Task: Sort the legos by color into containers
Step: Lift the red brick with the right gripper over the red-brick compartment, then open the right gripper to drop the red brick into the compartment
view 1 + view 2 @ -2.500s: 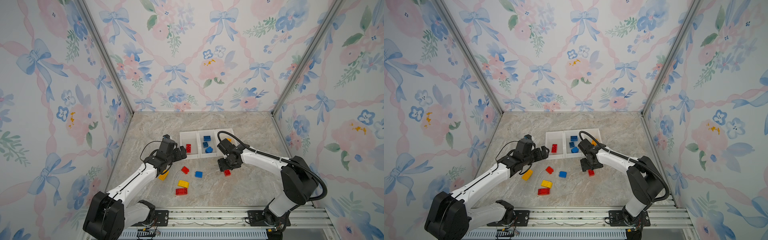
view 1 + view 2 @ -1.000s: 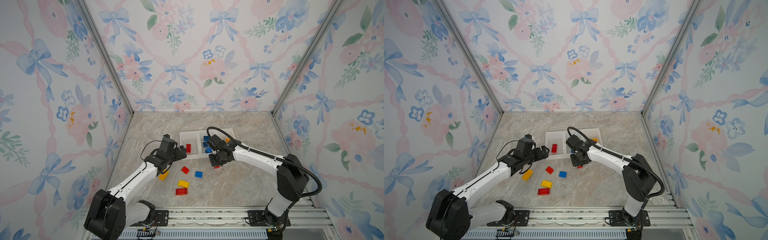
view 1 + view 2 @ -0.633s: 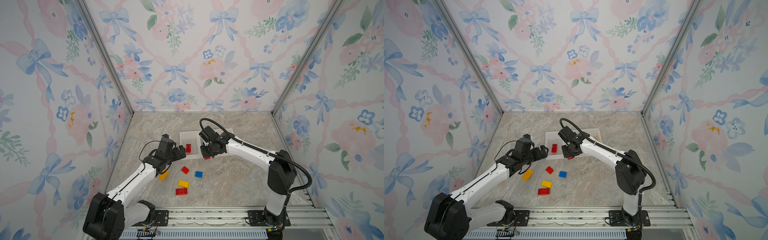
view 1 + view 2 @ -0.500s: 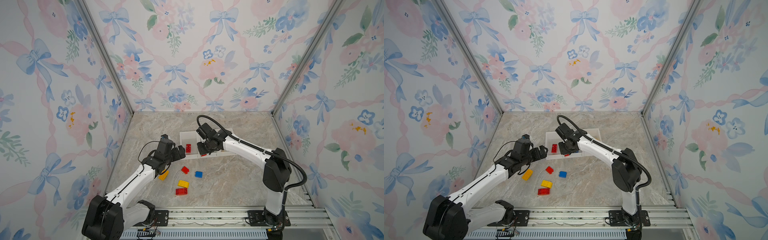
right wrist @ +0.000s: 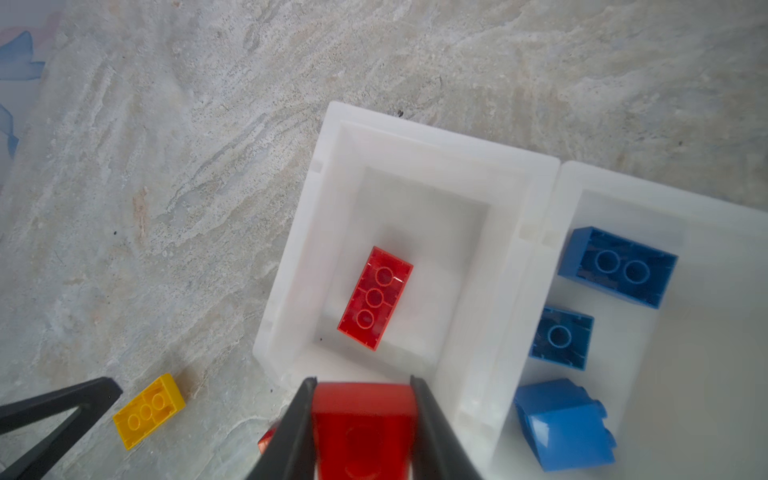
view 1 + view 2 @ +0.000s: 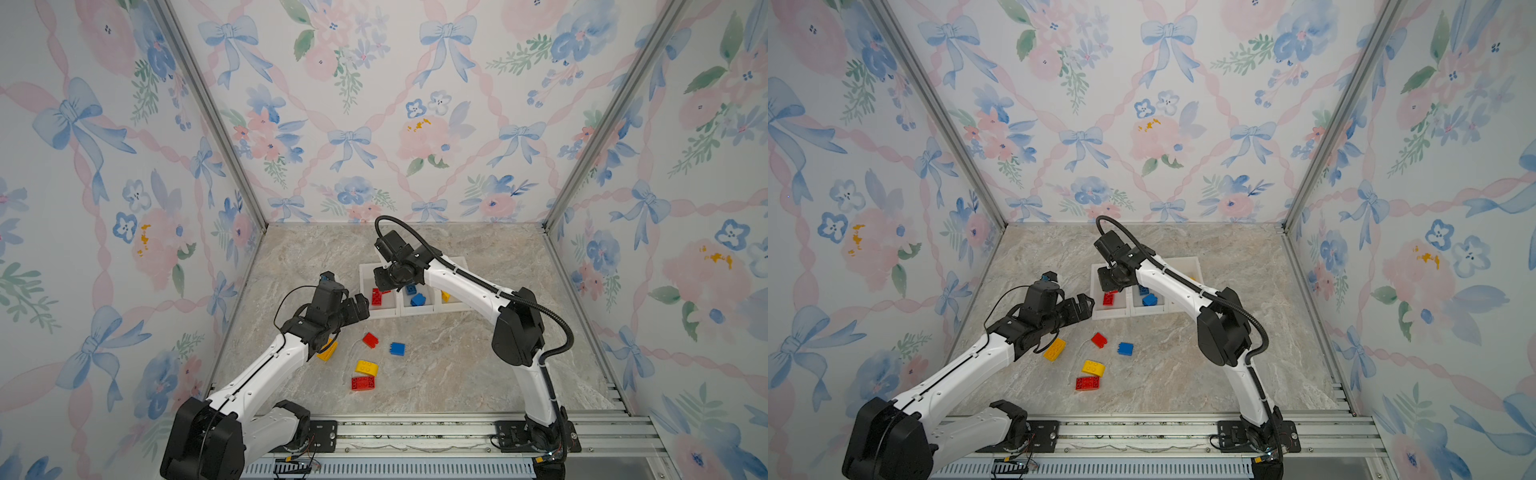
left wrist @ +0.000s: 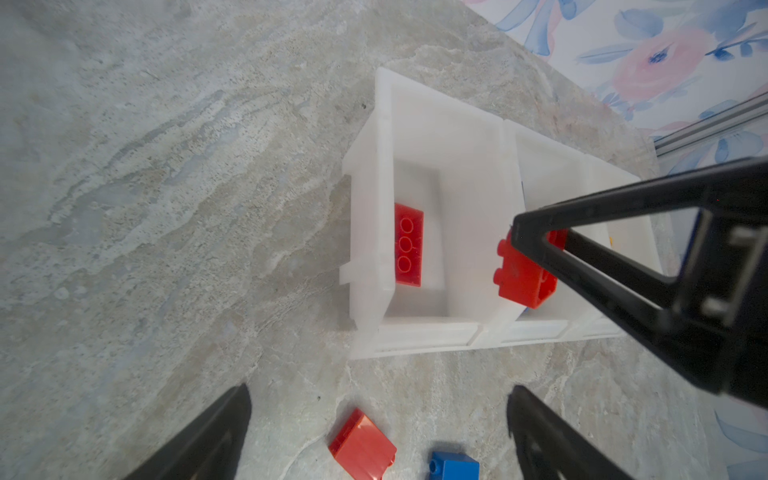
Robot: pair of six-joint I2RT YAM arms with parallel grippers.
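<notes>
Our right tool (image 5: 362, 384) clamps a glossy red studded brick (image 5: 361, 419) over the white bins (image 5: 332, 124); our left tool (image 7: 379, 390) gapes empty.

Left arm (image 6: 266, 365) runs forward from its base at the near edge, forearm rising toward the middle, wrist tilted about halfway down. Left tool (image 6: 362, 304) points right, jaws spread wide with nothing between them. Right arm (image 6: 465, 286) reaches forward and across the middle to the left, elbow raised, wrist bent steeply down, cable looping over it; right tool (image 5: 362, 380) points down, jaws pinched on a red lego (image 5: 361, 428), and sits near the left tool without touching it.
</notes>
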